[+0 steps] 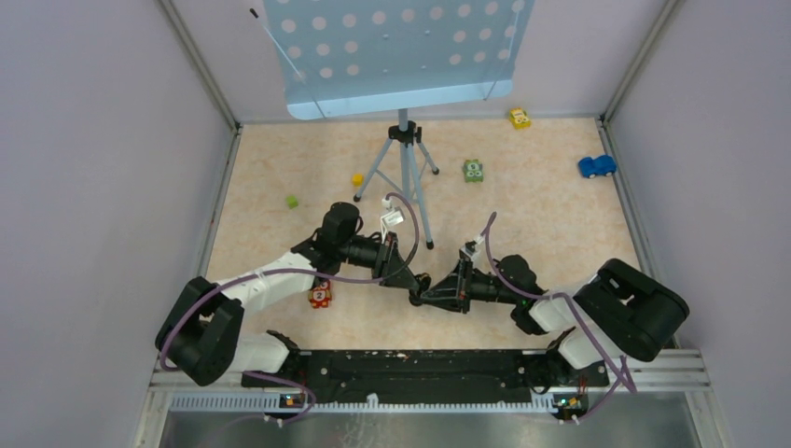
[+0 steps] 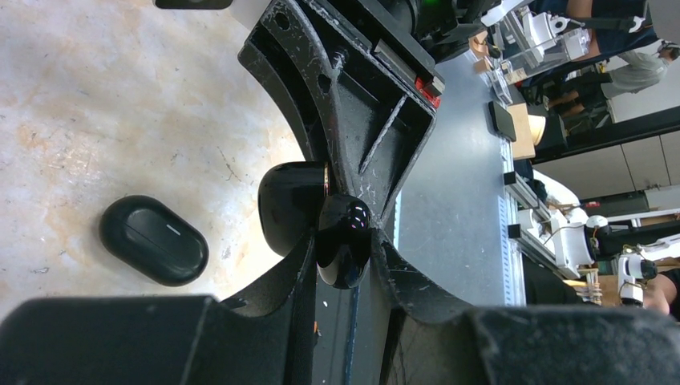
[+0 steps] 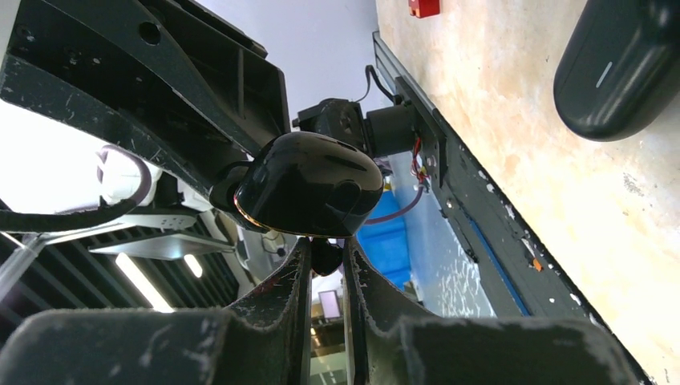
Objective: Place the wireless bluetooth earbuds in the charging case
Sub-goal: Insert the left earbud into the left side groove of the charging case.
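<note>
The charging case [image 2: 152, 239], a matte black oval with a short white line on its shut lid, lies on the table left of my left gripper [image 2: 343, 258]. It also shows in the right wrist view as the case [image 3: 617, 68]. The left gripper is shut on a glossy black earbud [image 2: 343, 237]. My right gripper [image 3: 327, 261] is shut on a small dark nub [image 3: 326, 255] under a glossy black dome with a thin gold rim [image 3: 309, 184]. That dome [image 2: 290, 204] touches the left-held earbud. I cannot tell whether they are one piece. Both grippers meet tip to tip [image 1: 422, 289]; the arms hide the case there.
A tripod [image 1: 407, 173] carrying a blue perforated board [image 1: 396, 51] stands behind the grippers. An orange numbered block [image 1: 320, 297] lies under the left arm. Farther back are a green block [image 1: 292, 201], a yellow block [image 1: 357, 179], a green car [image 1: 474, 171], a yellow car [image 1: 520, 119] and a blue car [image 1: 597, 166].
</note>
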You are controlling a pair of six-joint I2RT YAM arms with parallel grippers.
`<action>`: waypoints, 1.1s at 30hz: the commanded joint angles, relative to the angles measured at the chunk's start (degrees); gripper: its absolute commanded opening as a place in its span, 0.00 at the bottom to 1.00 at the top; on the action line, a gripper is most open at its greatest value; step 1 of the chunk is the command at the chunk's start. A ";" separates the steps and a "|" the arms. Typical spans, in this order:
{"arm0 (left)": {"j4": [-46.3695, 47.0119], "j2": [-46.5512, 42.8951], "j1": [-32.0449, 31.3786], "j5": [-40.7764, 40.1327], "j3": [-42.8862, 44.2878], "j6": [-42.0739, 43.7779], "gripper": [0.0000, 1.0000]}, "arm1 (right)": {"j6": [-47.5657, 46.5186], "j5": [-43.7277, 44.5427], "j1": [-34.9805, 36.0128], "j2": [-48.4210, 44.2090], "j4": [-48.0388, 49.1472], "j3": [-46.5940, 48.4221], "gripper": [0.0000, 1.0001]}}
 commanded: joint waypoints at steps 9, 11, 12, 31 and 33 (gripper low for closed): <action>-1.45 -2.21 -0.20 4.50 2.26 1.28 0.00 | -8.32 1.63 0.21 -5.58 -14.15 5.51 0.19; -1.98 -2.10 -0.21 4.69 2.38 1.57 0.00 | -8.51 1.83 0.21 -5.93 -14.51 5.63 0.29; -2.24 -2.12 -0.19 4.66 2.50 1.70 0.00 | -8.69 1.91 0.21 -6.07 -14.81 5.68 0.33; -4.24 0.67 -0.17 3.26 2.44 2.78 0.00 | -12.44 2.61 0.21 -10.75 -19.10 5.78 0.80; -3.53 1.60 -0.17 3.53 2.27 2.24 0.00 | -14.95 2.83 0.25 -12.88 -24.13 6.88 0.82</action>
